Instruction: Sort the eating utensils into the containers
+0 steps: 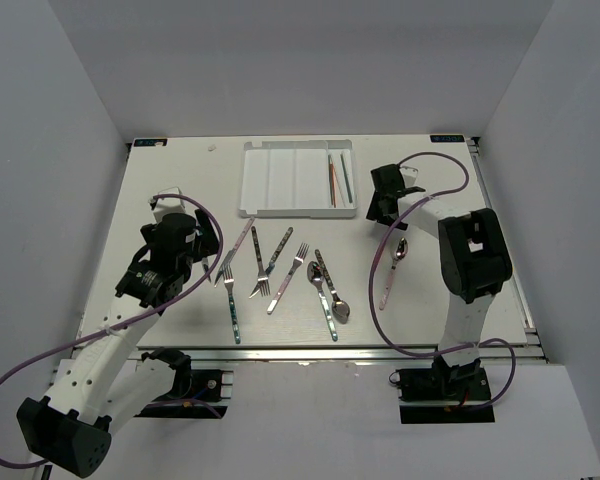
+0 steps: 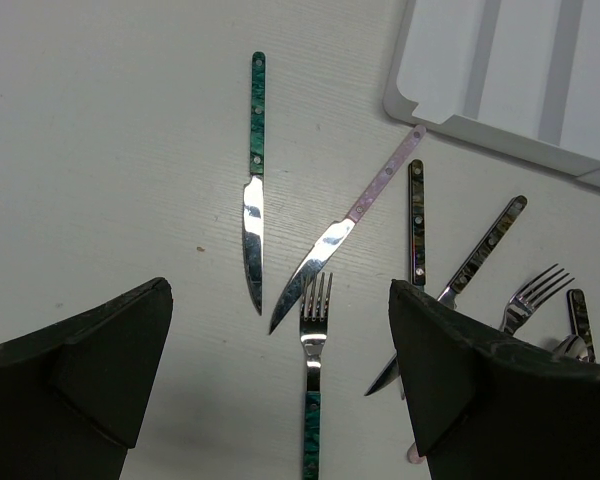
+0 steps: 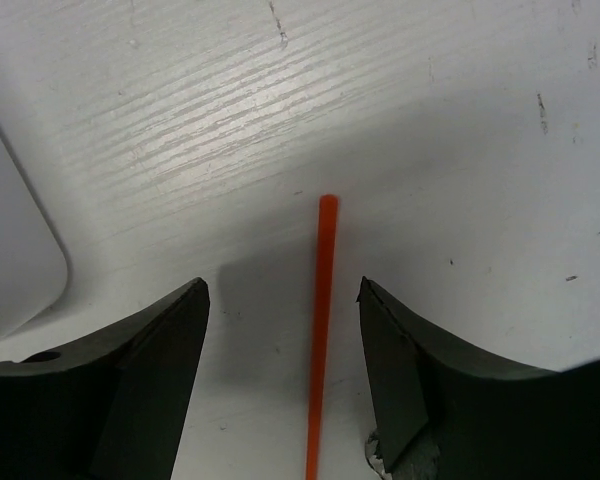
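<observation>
The right gripper (image 3: 282,300) stands with its jaws wide and nothing in them. A red chopstick (image 3: 321,330) runs up the gap between them toward 12 o'clock in the wrist view, apart from both fingers. It looks to lie flat on the table (image 3: 420,120), with the rounded corner of the tray (image 1: 280,180) just beside it at 9 o'clock.

Seen from above, the tray sits at 12 o'clock on the table. Several chopsticks (image 1: 336,178) already lie in its compartment farthest toward 3 o'clock.

The left gripper (image 2: 278,320) is also spread wide and empty. It hangs over two knives (image 2: 253,240) and a teal-handled fork (image 2: 313,390), part of the loose cutlery at 6 o'clock from the tray. A pink-handled spoon (image 1: 393,268) lies apart at 3 o'clock from that group.

The chopstick should handle as light, stiff and smooth — too thin to give the pads much to bite on. Lying flat, it will likely need the fingertips brought right down to the table and closed almost fully across its width. A hold near mid-length would keep it from swinging; a hold near one end may let it pivot or slip. It may also roll aside if one finger meets it first — centring the gap over it matters more than force.
</observation>
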You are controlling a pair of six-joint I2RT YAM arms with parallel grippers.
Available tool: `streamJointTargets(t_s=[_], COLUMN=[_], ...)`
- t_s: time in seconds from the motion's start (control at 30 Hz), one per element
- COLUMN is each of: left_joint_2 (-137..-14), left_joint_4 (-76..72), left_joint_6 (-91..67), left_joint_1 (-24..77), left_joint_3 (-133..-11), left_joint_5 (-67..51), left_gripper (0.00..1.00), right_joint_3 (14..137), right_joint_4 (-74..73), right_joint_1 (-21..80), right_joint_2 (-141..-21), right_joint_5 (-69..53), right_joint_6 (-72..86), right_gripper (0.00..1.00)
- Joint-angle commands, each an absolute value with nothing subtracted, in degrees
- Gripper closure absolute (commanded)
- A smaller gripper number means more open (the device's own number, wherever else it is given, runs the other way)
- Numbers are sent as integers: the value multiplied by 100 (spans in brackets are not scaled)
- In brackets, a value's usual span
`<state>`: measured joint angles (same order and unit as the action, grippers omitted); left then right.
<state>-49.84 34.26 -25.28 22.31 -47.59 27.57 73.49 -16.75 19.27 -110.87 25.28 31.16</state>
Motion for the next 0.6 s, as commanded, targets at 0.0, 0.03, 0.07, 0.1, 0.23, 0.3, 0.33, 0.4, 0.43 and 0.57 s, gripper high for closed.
streamJointTargets(t_s=[0.0,0.03,0.07,0.1,0.23,0.3,0.33,0.4,0.43,0.57], left_joint_2=[-4869,-4860,-4860,-4852,-4852,-4852,-4843,-4843,-4834,-4843], left_joint_4=[3357,3357,3357,3357,3349,3357,3357,3357,3357,3349], left_joint_6=[-2479,-2479,-2479,-2479,-2479,-2479,-2479,-2479,-2479,-2479], left_joint_1=[2224,2224,2224,2224,2224,2224,2224,2224,2224,2224], left_joint_3=[-4720,-4720,-4720,-4720,-4711,-4720,-4728,-4720,-4711,-4720], left_joint_5=[2707,2716,2707,2707,2707,2707,2716,2716,2725,2725], left_gripper=[2,2,2,2,2,2,2,2,2,2], right_joint_3=[7444,7444,7444,7436,7418,7409,7409,7418,7418,7400], right_joint_4=[-1687,-1705,-1705,-1688,-1652,-1617,-1600,-1617,-1635,-1573], right_joint_1=[1854,1837,1828,1819,1714,1679,1670,1661,1670,1696], right_joint_2=[-11144,-11179,-11241,-11285,-11504,-11628,-11663,-11707,-11707,-11383], right_joint_5=[2724,2751,2751,2716,2374,2233,2154,2127,2101,1925], right_joint_6=[3199,3208,3208,3217,3234,3243,3226,3208,3208,3173], right_gripper=[33,34,35,38,59,65,74,84,99,100])
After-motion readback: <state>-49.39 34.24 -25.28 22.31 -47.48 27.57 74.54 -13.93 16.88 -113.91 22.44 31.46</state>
